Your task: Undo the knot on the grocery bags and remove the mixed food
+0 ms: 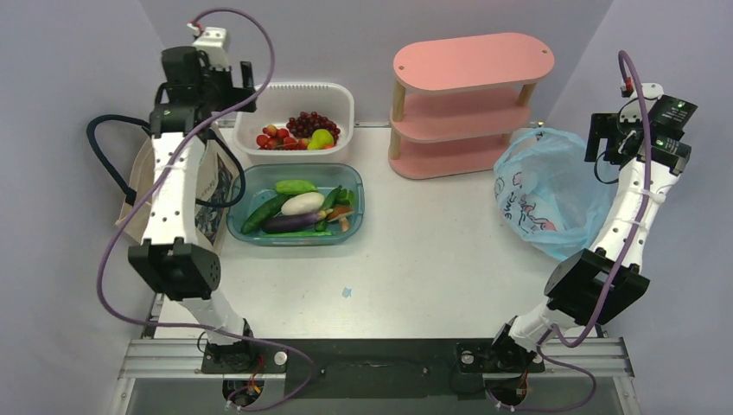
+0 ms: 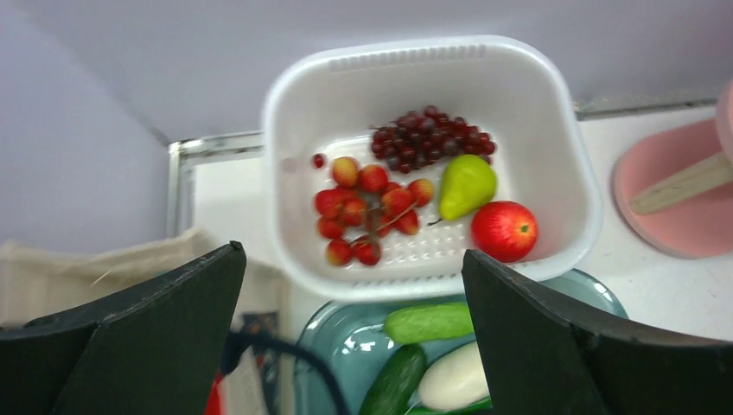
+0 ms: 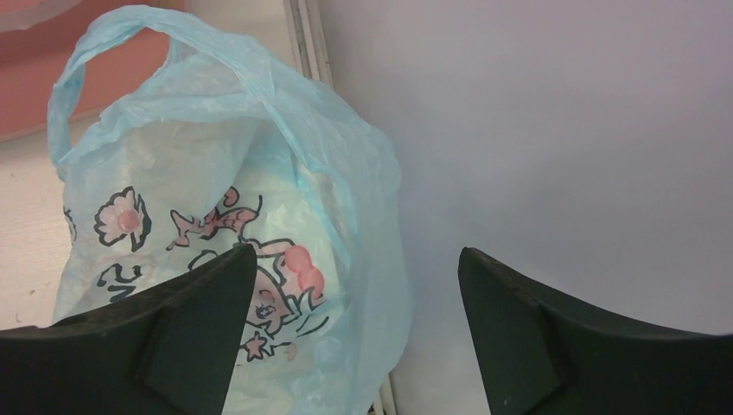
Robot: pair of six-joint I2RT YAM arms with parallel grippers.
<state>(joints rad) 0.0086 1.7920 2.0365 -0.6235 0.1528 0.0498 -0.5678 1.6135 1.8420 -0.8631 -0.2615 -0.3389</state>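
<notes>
My right gripper is wide open, empty; blue bag just below-left of it, handle loop far left; my left gripper, also wide, hangs over the white basket, well apart.

On white flat tabletop: white slotted plastic basket at 11 o'clock, clear teal plastic tub just beside, nearer centre; pink three-tier oval shelf at 1; crinkly light blue printed plastic bag at 3; beige canvas tote at 9.
</notes>
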